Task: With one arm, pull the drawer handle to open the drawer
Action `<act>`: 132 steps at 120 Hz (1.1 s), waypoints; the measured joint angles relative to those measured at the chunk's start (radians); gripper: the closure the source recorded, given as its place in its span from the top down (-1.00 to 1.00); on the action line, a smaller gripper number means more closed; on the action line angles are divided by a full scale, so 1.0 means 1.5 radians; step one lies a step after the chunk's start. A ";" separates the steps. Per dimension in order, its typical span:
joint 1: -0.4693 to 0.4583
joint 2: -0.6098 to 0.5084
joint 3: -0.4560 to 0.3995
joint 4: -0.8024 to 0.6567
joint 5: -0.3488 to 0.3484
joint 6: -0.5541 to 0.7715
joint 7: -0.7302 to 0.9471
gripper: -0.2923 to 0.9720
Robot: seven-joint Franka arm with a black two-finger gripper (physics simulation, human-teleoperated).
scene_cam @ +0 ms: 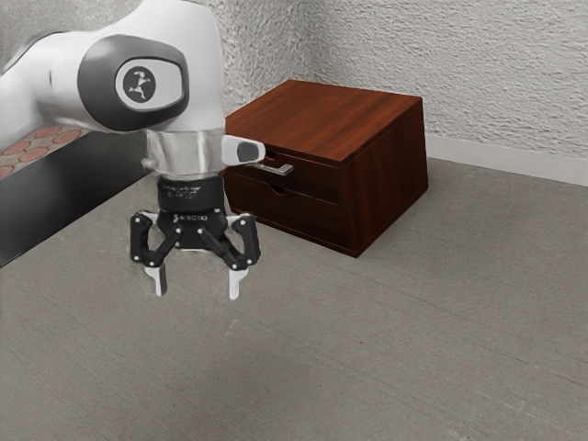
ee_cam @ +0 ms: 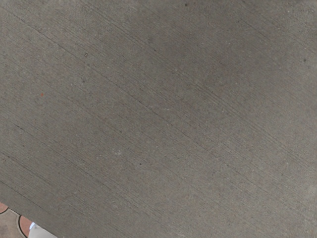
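Left of centre in the exterior view, the black gripper [scene_cam: 197,287] hangs over the grey surface [scene_cam: 413,349], jaws spread. Upper centre, the wooden cabinet [scene_cam: 367,119] has a top drawer [scene_cam: 312,180] bearing a silver handle [scene_cam: 277,169].

Bare simulated room, home-like, rough white plaster walls [scene_cam: 459,64], pale skirting board [scene_cam: 514,158] — grey concrete floor [scene_cam: 413,349]

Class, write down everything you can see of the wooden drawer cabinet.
The cabinet is a reddish-brown, wood-look box standing upright on the grey surface by the wall. Two stacked drawers in its front look shut; the upper carries a silvery handle. The open gripper hangs apart from it.
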 joint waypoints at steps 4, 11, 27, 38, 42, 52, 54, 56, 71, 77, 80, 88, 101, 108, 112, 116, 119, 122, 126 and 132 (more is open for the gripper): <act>-0.001 0.000 0.001 -0.001 -0.001 0.031 -0.032 0.54; -0.002 -0.002 0.001 0.000 -0.002 0.074 -0.083 0.54; 0.005 -0.038 0.000 0.003 0.001 0.131 -0.189 0.54; 0.006 -0.028 0.031 0.017 0.008 0.151 -0.253 0.54; 0.015 -0.002 0.042 0.042 0.010 0.156 -0.274 0.54; 0.053 0.048 0.051 0.083 0.014 0.174 -0.321 0.54; 0.060 0.054 0.052 0.085 0.014 0.180 -0.330 0.54; 0.066 0.057 0.053 0.087 0.015 0.184 -0.338 0.54; 0.070 0.063 0.052 0.079 0.017 0.227 -0.396 0.54; 0.064 0.069 0.052 0.081 0.017 0.246 -0.415 0.54; 0.063 0.074 0.052 0.083 0.016 0.255 -0.424 0.54; 0.069 0.079 0.052 0.081 0.016 0.278 -0.447 0.54; 0.085 0.081 0.038 0.064 0.013 0.311 -0.475 0.54; 0.081 0.088 0.029 0.060 0.013 0.326 -0.488 0.54; 0.078 0.095 0.025 0.061 0.013 0.334 -0.495 0.54; 0.077 0.102 0.019 0.062 0.013 0.344 -0.501 0.54; 0.077 0.106 0.016 0.063 0.013 0.352 -0.505 0.54; 0.079 0.109 0.015 0.064 0.013 0.359 -0.509 0.54; 0.084 0.113 0.013 0.066 0.012 0.367 -0.513 0.54; 0.091 0.120 0.013 0.072 0.012 0.377 -0.520 0.54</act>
